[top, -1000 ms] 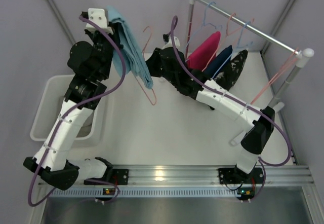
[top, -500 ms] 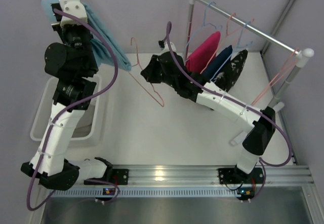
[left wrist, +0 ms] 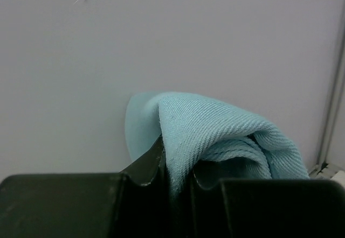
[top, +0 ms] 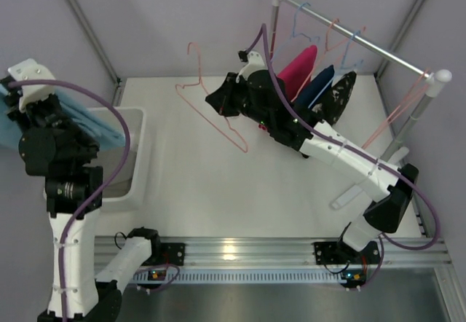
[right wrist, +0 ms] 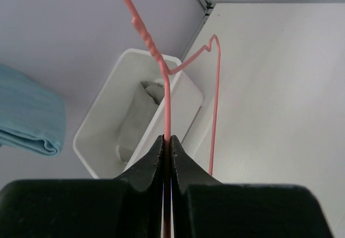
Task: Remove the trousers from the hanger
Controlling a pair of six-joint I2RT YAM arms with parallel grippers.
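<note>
As the top camera showed, the sky-blue trousers (top: 102, 129) hung at the far left, over the white bin's (top: 137, 163) edge. From the left wrist, the left gripper (left wrist: 178, 170) pinched a fold of them between narrow jaws. From the right wrist, the right gripper (right wrist: 167, 141) was clamped on the bare pink hanger (right wrist: 166, 103), and the light grey trousers (right wrist: 137, 114) lay in the bin.

I am swinging the left gripper (left wrist: 178, 165) with the sky-blue trousers (left wrist: 215, 135) away from the pink hanger (right wrist: 166, 109), toward the white bin (top: 136, 165).
</note>
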